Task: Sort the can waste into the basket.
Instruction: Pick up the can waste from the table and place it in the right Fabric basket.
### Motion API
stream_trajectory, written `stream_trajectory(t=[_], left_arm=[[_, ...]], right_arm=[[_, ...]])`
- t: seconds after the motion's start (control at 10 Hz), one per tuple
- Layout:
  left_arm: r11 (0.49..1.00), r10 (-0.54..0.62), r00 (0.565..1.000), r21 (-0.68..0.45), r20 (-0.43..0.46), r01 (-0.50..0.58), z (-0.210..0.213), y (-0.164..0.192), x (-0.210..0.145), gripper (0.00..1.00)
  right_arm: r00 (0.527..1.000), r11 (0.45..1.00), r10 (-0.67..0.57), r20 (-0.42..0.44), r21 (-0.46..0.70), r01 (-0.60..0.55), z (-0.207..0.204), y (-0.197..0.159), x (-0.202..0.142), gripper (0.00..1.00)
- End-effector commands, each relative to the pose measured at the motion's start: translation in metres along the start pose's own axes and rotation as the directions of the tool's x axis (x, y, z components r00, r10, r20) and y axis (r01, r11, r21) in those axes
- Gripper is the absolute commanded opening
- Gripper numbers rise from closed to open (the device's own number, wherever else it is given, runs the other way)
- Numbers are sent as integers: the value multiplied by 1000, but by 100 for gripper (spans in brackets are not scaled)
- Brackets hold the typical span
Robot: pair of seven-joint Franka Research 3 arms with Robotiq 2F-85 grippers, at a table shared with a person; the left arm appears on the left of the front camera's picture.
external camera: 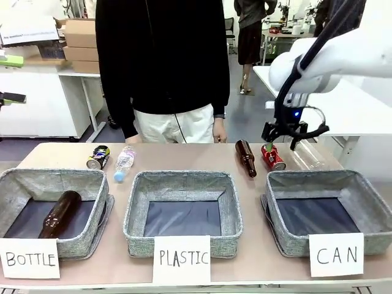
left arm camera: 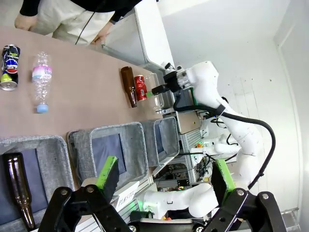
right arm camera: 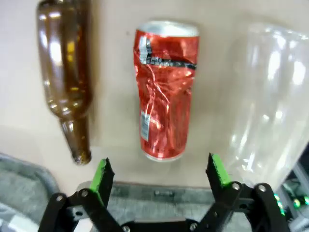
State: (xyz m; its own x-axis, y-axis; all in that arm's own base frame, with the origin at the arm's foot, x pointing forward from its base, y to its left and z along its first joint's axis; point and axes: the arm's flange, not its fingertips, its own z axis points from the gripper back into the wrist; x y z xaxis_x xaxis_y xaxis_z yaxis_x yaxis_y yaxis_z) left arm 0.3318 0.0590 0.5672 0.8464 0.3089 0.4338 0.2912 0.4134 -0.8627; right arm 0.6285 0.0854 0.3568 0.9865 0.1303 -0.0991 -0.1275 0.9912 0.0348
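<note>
a light brown desk (external camera: pixel 184 156) holds three grey fabric baskets in a row along its near edge, signed "bottle", "plastic" and "can" from the robot's left to its right. the right pincer (external camera: pixel 280 144) hangs just above the dented red can (external camera: pixel 273 157), its fingers spread wide and holding nothing. in the right wrist view the red can (right arm camera: pixel 165 89) lies on its side between the two green pads (right arm camera: pixel 102 175), with a brown glass bottle (right arm camera: pixel 65 72) beside it on one side and a clear plastic bottle (right arm camera: pixel 268 101) on the other. the red can rests on the desk just behind the basket signed "can" (external camera: pixel 367 193), which shows only its dark floor. the dark blue can (external camera: pixel 98 157) lies far off at the robot's left, behind the "bottle" basket (external camera: pixel 92 180), next to a small clear bottle with a blue cap (external camera: pixel 124 162). another brown bottle (external camera: pixel 60 214) lies inside the "bottle" basket. the left pincer (left arm camera: pixel 161 176) is held high above the desk, fingers spread and empty. a person in a black top (external camera: pixel 162 55) stands at the far side.
</note>
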Motion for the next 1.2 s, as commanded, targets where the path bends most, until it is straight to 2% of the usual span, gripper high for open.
stream_trajectory(t=[0.0,0.2,0.6,0.7,0.8,0.9,1.0,1.1], left_arm=[[999,-20,1000,-27,12,20,-2,0,1,100],[999,-20,1000,-27,12,20,-2,0,1,100],[999,-20,1000,-27,12,20,-2,0,1,100],[999,-20,1000,-27,12,20,-2,0,1,100],[999,-20,1000,-27,12,20,-2,0,1,100],[999,-20,1000,-27,12,20,-2,0,1,100],[999,-20,1000,-27,12,20,-2,0,1,100],[999,-20,1000,-27,12,20,-2,0,1,100]], right_arm=[[996,998,-5,87,-66,10,-21,-15,-5,100],[992,999,13,125,-47,-7,-40,-19,-2,100],[992,999,-14,122,45,9,-43,-17,2,100],[993,998,-6,120,65,-2,-41,-16,2,41],[991,998,-6,131,68,-4,-39,-16,1,40],[992,998,-4,129,69,-5,-39,-16,1,0],[992,998,-7,126,66,-1,-40,-16,1,36],[992,998,-6,127,67,-3,-40,-16,1,0]])
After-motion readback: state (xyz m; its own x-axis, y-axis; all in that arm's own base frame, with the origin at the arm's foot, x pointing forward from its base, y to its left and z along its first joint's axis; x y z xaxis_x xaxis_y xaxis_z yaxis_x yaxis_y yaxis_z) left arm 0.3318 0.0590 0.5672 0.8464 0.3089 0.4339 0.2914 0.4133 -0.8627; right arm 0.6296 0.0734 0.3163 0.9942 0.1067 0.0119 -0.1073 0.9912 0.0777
